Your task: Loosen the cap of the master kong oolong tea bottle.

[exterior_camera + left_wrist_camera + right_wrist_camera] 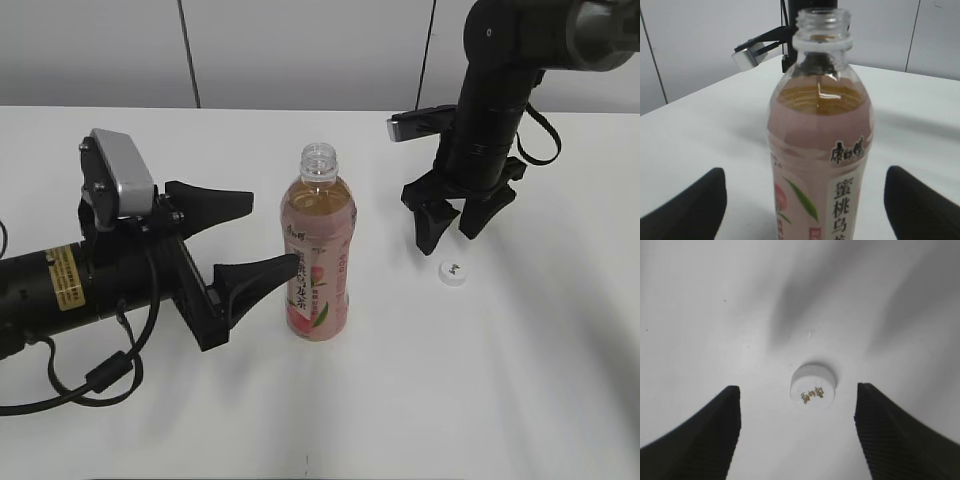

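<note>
Already the small round white plastic cap [453,272] lies on the white desk [520,400], apart from the slim clear pink-labelled tea bottle [318,260], whose neck stands open. I have my right hand [455,222] spread just above the cap, seemingly to leave it free, and my left hand [255,235] spread just short of the upright bottle, not gripping, perhaps to steady it.

White cap [813,385] with dark mark; pink-labelled amber tea bottle [319,250]; white table [520,380].

The exterior view looks down at a slant across the white table [520,400]. The left wrist view faces level toward 3 o'clock, close on the uncapped, pink-labelled clear plastic tea bottle [820,150], shared with the exterior. The right wrist view looks straight down on the small round white cap [813,386]
</note>
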`<state>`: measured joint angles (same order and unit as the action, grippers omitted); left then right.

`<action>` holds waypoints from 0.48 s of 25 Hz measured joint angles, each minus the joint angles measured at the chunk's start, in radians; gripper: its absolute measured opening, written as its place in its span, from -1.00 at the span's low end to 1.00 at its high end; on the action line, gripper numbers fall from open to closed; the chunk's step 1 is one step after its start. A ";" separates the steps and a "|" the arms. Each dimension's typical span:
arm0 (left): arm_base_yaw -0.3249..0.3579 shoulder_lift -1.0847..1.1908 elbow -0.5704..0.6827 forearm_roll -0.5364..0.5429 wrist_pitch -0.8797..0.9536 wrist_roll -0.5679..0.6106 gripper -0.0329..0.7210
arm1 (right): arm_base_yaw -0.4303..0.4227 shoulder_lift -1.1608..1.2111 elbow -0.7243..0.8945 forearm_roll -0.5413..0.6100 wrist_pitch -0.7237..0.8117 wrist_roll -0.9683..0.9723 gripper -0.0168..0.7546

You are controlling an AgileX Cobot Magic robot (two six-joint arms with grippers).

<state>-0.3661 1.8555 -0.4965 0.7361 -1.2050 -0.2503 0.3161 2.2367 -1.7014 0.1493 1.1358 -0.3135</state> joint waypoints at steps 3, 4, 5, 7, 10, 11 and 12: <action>0.000 -0.023 0.014 -0.002 0.000 -0.004 0.62 | 0.000 0.000 0.000 0.000 0.020 0.007 0.44; 0.000 -0.032 0.018 -0.006 0.000 -0.011 0.62 | 0.000 0.000 0.000 0.000 0.031 0.010 0.44; 0.000 -0.041 0.019 -0.011 0.002 -0.019 0.62 | 0.000 0.000 0.000 0.000 0.039 0.013 0.44; 0.000 -0.074 0.019 -0.035 0.050 -0.030 0.62 | 0.000 -0.001 0.000 0.000 0.052 0.014 0.44; 0.000 -0.125 0.019 -0.071 0.187 -0.034 0.62 | 0.000 -0.004 0.000 0.000 0.061 0.020 0.44; 0.000 -0.140 0.019 -0.081 0.225 -0.035 0.62 | 0.000 -0.006 0.000 0.001 0.063 0.020 0.44; 0.000 -0.152 0.019 -0.085 0.256 -0.035 0.62 | 0.000 -0.010 0.000 0.001 0.063 0.022 0.44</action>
<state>-0.3661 1.7038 -0.4776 0.6509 -0.9487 -0.2853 0.3161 2.2262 -1.7014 0.1501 1.1987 -0.2918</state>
